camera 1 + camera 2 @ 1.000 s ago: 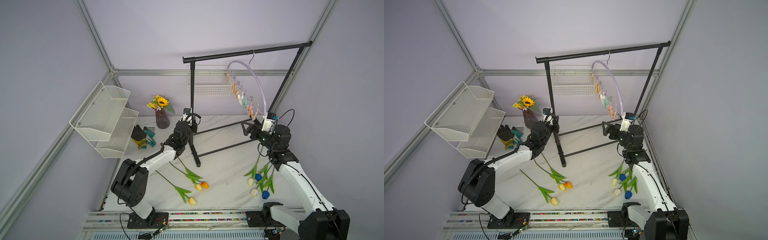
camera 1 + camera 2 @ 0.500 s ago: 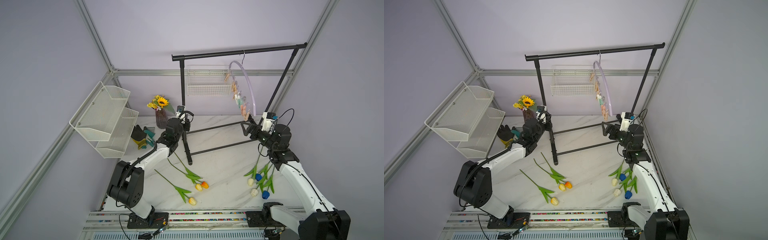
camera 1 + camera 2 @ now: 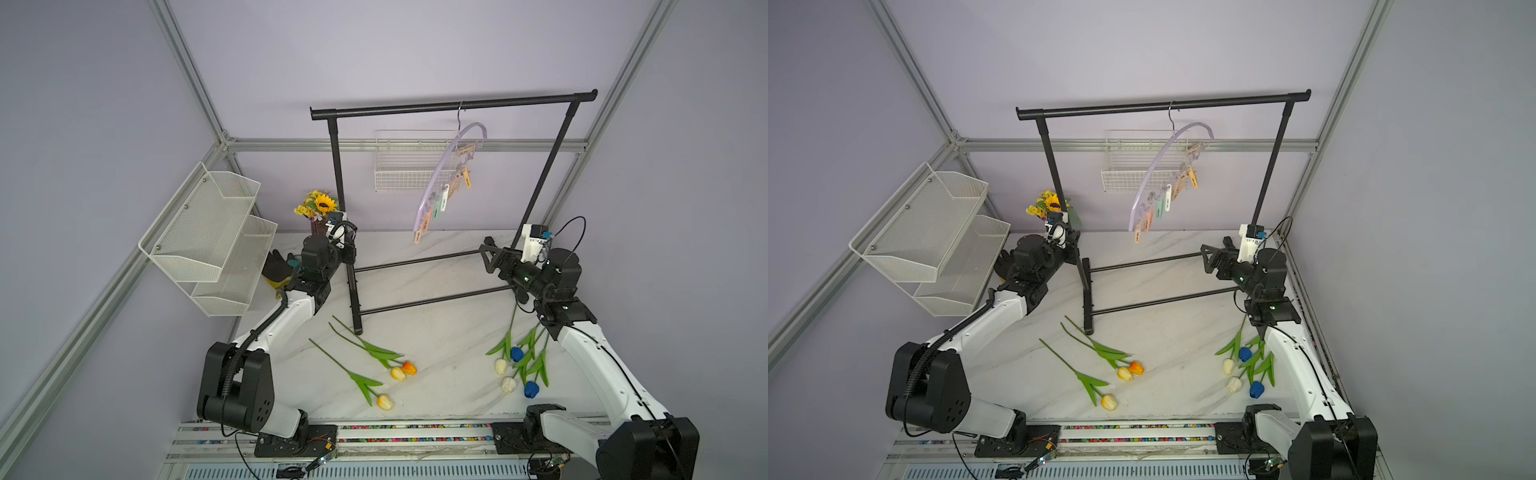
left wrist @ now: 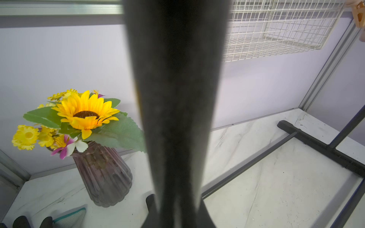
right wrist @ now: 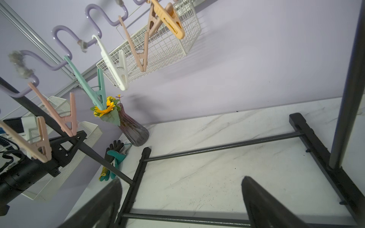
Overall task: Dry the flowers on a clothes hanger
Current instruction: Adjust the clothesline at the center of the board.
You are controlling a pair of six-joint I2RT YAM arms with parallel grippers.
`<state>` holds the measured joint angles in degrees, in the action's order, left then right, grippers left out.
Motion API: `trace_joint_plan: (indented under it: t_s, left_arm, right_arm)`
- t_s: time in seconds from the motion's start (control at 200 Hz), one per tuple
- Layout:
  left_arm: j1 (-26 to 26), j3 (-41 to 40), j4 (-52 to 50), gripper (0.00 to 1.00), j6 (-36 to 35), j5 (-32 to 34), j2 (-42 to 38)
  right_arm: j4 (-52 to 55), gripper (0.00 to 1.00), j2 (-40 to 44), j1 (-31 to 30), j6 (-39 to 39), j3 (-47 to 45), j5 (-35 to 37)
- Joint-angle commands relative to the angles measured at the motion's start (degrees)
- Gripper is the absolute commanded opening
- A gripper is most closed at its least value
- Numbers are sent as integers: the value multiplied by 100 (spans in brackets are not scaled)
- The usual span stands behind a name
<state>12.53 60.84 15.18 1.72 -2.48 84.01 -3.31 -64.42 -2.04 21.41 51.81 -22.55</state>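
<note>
The left gripper [image 3: 348, 250] clamps the black rack post [image 3: 351, 286]; the right gripper [image 3: 489, 258] gapes wide, empty. The lilac hanger [image 3: 434, 178] hangs tilted from the top bar [image 3: 453, 104], and the tulips [image 3: 398, 374] lie on the table [image 3: 436, 332] below.

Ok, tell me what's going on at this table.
The left gripper is clamped on the left post of the black clothes rack. The right gripper is open and empty by the rack's other post. The hanger hangs from the rack's top bar with its clips empty, and the seven tulips lie on the table, none picked up.
</note>
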Motion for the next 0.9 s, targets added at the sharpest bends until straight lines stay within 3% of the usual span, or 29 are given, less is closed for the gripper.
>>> trace_joint_plan:
  t_s: [0.0, 0.225, 0.42, 0.69, 0.9]
  left_arm:
    - [-190, 53, -20, 9, -43, -322, -256]
    - [-674, 58, -374, 9, -225, -1125, -565]
    - [-870, 81, -536, 9, -436, -1325, -617]
    - [-1056, 78, -609, 10, -681, -1468, -615]
    - [-1069, 52, -538, 15, -699, -1607, -537]
  right_arm:
    - [-155, 96, -87, -33, -263, -79, 165]
    - [-111, 96, -335, 88, -543, -55, 313]
    - [-38, 96, -911, 384, -640, 203, 357]
    - [-133, 96, -1663, 1265, -754, 715, -468]
    - [-291, 95, -2270, 1453, -1033, 1275, -968]
